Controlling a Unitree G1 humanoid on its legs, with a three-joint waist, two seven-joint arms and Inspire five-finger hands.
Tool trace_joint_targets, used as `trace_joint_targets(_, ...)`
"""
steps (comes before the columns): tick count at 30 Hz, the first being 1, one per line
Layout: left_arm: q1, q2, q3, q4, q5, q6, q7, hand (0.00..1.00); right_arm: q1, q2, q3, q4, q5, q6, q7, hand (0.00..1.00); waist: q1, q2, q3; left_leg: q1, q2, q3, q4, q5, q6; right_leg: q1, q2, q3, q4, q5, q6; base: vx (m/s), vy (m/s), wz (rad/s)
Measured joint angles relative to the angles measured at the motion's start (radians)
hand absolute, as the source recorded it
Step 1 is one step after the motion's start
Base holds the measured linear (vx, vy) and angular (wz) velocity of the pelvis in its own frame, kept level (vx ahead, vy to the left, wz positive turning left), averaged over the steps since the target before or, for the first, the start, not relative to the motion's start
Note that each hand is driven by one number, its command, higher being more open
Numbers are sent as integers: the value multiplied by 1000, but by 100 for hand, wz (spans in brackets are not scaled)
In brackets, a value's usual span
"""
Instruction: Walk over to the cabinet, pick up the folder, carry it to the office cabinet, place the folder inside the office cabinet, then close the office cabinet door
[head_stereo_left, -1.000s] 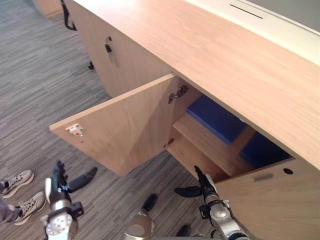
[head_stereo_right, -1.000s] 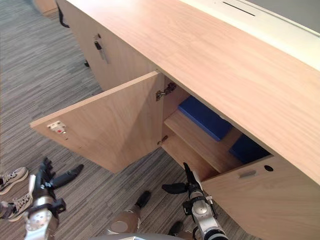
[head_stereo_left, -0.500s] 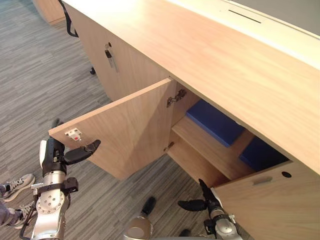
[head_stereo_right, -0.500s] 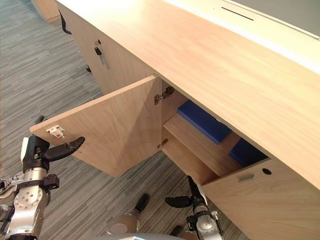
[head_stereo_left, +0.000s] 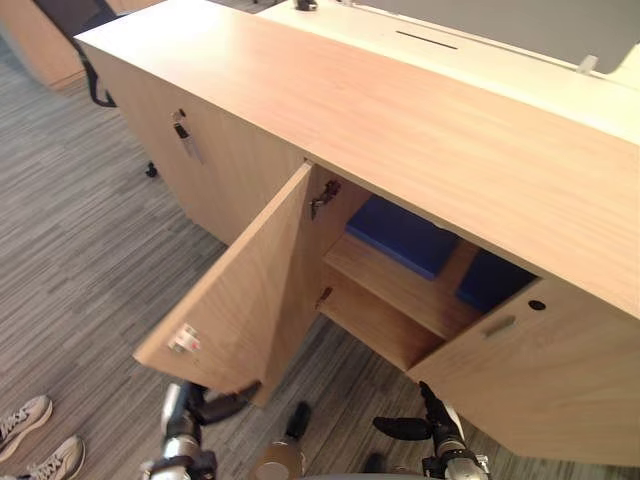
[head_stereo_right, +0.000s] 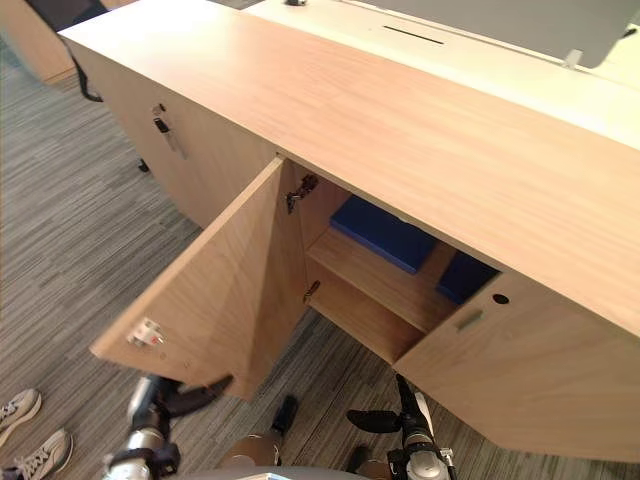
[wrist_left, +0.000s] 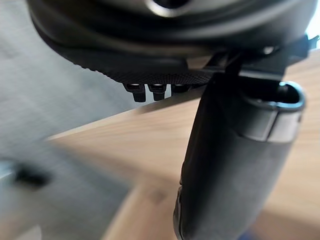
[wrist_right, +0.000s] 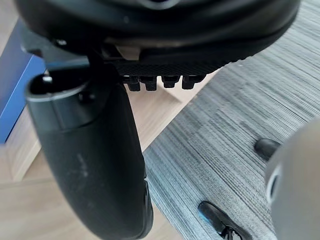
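Closing step, judging by the layout: dark blue flat folder (head_stereo_left: 402, 234) already lying on the upper shelf (head_stereo_left: 400, 290) inside the long light-wood office cabinet (head_stereo_left: 330, 100). Hinged wooden cabinet door (head_stereo_left: 255, 290) standing wide; left hand (head_stereo_left: 195, 410) placed low by its free edge, fingers relaxed (likely for a push). Idle right hand (head_stereo_left: 432, 428), likewise unclenched. From the left wrist, thumb close over door wood; folder visible from the head views.
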Motion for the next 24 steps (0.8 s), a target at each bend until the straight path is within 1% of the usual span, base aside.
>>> trace_joint_targets(2,-3,0,-76,1,31,14,-20,100,-11,7,2,-1,0,0,-4,100,-23,1,0,0,4,40,0,-2,3,-18,4,43,0,11,2,-28,53,-69)
trace_joint_targets(3,-26,-1,-140,3,76,22,-22,100,-16,17,1,-4,0,-1,-9,100,-40,1,0,3,10,81,0,-4,6,-34,9,84,0,22,1,-36,47,-105)
trace_joint_targets(4,-70,15,-190,27,110,25,-30,100,-20,23,2,-7,0,-1,-12,100,-58,1,0,5,18,120,0,-8,8,-51,16,124,-4,37,0,-31,30,-102)
trace_joint_targets(5,-93,16,-210,38,118,29,-31,100,-26,22,2,-7,0,-1,-13,100,-68,1,0,5,22,139,0,-8,7,-59,19,141,-7,45,-1,-29,21,-100)
trace_joint_targets(6,-143,15,-246,49,121,35,-31,100,-33,23,3,-8,0,-1,-20,100,-93,0,1,5,29,174,0,-9,6,-69,27,175,-24,65,-3,-29,26,-84)
trace_joint_targets(8,-258,-11,-288,91,142,36,-30,100,-37,23,3,-8,1,0,-29,100,-121,-2,2,11,39,234,0,-16,4,-78,39,231,-58,101,-4,-20,28,-92)
trace_joint_targets(9,-288,-24,-287,99,145,36,-25,100,-37,22,3,-8,1,0,-31,100,-132,-2,2,12,41,249,0,-17,3,-77,41,243,-68,112,-4,2,21,-86)
trace_joint_targets(11,-396,-57,-262,110,152,36,-6,100,-37,18,2,-7,1,4,-33,100,-166,-2,2,21,45,305,0,-26,5,-77,46,293,-109,154,2,16,19,-73)
trace_joint_targets(12,-418,-58,-258,110,158,35,3,100,-37,16,1,-7,1,5,-33,100,-173,-2,2,25,46,318,0,-29,6,-75,46,304,-117,165,7,35,15,-60)
trace_joint_targets(13,-453,-62,-236,110,160,35,11,100,-36,12,0,-6,2,11,-33,100,-188,-1,2,35,46,336,0,-32,10,-67,47,322,-135,176,8,47,15,-52)
trace_joint_targets(15,-503,-57,-180,110,161,33,26,100,-39,7,-1,-6,4,14,-31,100,-208,-1,3,51,44,368,0,-40,13,-56,47,350,-155,190,6,47,15,-44)
trace_joint_targets(17,-535,-41,-128,115,163,33,27,100,-42,6,-1,-5,3,15,-29,100,-219,-1,3,57,43,371,0,-44,12,-45,47,352,-170,199,1,41,6,-10)
trace_joint_targets(19,-560,-18,-94,126,163,31,39,100,-43,4,-1,-4,4,15,-23,100,-219,0,3,61,43,372,0,-47,9,-37,47,352,-178,200,0,79,-9,4)
trace_joint_targets(20,-581,50,-27,149,178,26,62,100,-46,-7,-1,4,4,15,-4,100,-216,3,6,68,41,363,0,-55,10,-12,43,338,-205,202,-2,106,-19,20)
trace_joint_targets(23,-581,47,-27,149,178,26,62,100,-53,-9,-1,21,29,15,1,100,-217,3,7,68,36,348,0,-56,10,-3,39,321,-209,202,-2,41,-4,17)
trace_joint_targets(24,-560,46,-25,146,178,19,62,100,-56,-8,-4,22,33,16,4,100,-218,5,8,70,34,343,0,-56,11,2,37,318,-210,201,-1,0,5,5)
